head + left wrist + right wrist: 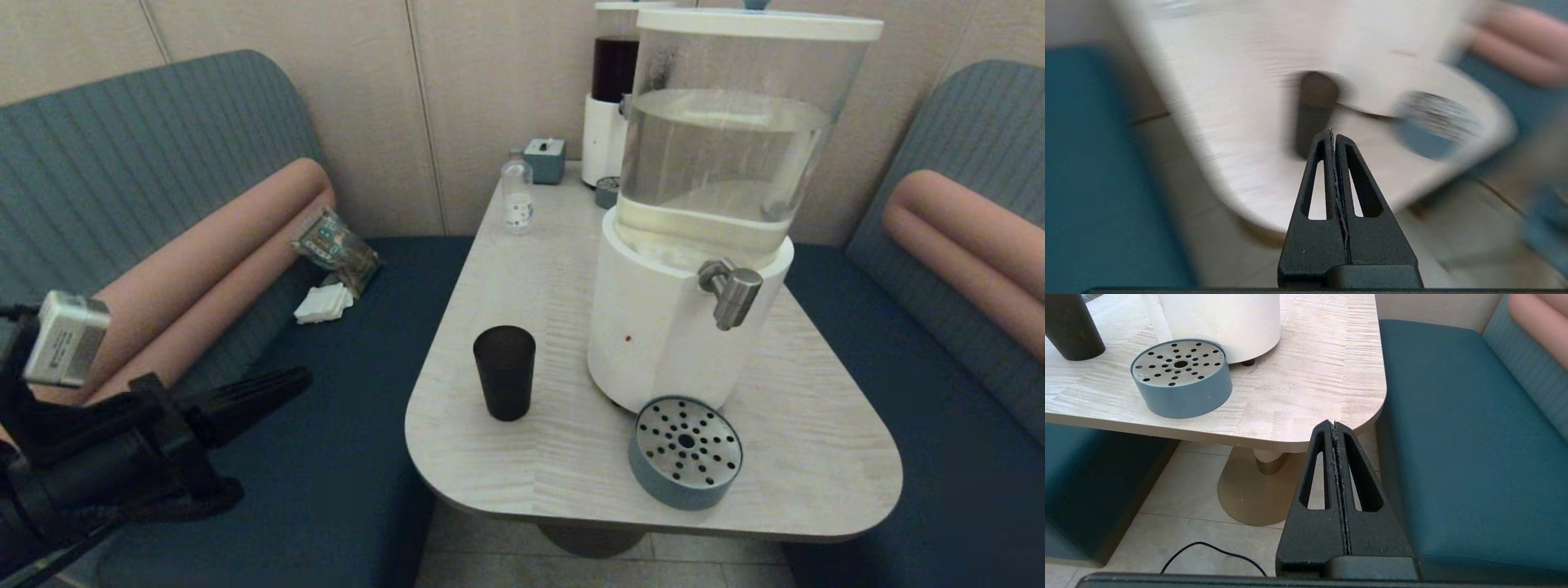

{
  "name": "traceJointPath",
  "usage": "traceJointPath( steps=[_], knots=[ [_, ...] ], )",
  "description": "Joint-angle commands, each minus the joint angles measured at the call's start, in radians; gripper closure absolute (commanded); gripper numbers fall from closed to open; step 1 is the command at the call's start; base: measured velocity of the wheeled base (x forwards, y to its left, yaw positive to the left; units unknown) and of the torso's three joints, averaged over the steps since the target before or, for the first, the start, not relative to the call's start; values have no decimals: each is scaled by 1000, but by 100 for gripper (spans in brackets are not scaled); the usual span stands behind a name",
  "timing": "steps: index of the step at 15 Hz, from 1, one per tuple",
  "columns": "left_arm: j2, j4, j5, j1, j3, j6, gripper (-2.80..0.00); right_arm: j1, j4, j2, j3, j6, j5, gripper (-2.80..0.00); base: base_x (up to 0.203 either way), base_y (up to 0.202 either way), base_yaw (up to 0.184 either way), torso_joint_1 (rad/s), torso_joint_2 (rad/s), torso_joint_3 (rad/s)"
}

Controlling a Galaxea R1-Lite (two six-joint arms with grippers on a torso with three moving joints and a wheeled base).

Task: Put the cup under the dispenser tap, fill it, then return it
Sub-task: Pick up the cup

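Dark brown-black plastic, the cup (504, 371) stands upright on the pale wood-grain table (816, 457), just to the left of the big dispenser's white base (653, 327) and apart from it; nothing grips it. I see the dispenser tap (731, 292), brushed steel, jutting from the front of that base and angled downward; below and nearer to me sits a round blue-grey drip tray (686, 452) with a perforated metal top, with the cup to its left and not under the tap. My left gripper (277, 385) hangs off the table's left side over the dark blue bench seat (343, 457), pointing toward the cup; in its wrist view the two fingers (1327, 179) are pressed flat together, holding nothing, and the cup (1312, 112) shows blurred beyond them. My right gripper (1334, 428) is out of the head view; its wrist camera shows it just off the near right corner of the table, fingers likewise pressed together and empty, with the drip tray (1182, 377) and the cup (1071, 328) further along the tabletop. At the far end stand a small clear bottle (517, 194) and a smaller dispenser of dark red liquid (612, 98).
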Motion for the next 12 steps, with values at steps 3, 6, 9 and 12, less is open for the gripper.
traceJointPath(
  steps=[3,6,9,12],
  knots=[
    [105,-260,-307,2,106,13,0,0,-1,-3,15,-1,0,0,0,0,0,0,0,0],
    [261,-415,-339,2,144,95,0,0,-1,-3,15,-1,0,0,0,0,0,0,0,0],
    [324,-439,-363,2,150,148,-280,0,-1,-3,15,-1,0,0,0,0,0,0,0,0],
    [381,-439,-380,4,98,157,-280,0,-1,-3,15,-1,0,0,0,0,0,0,0,0]
  ],
)
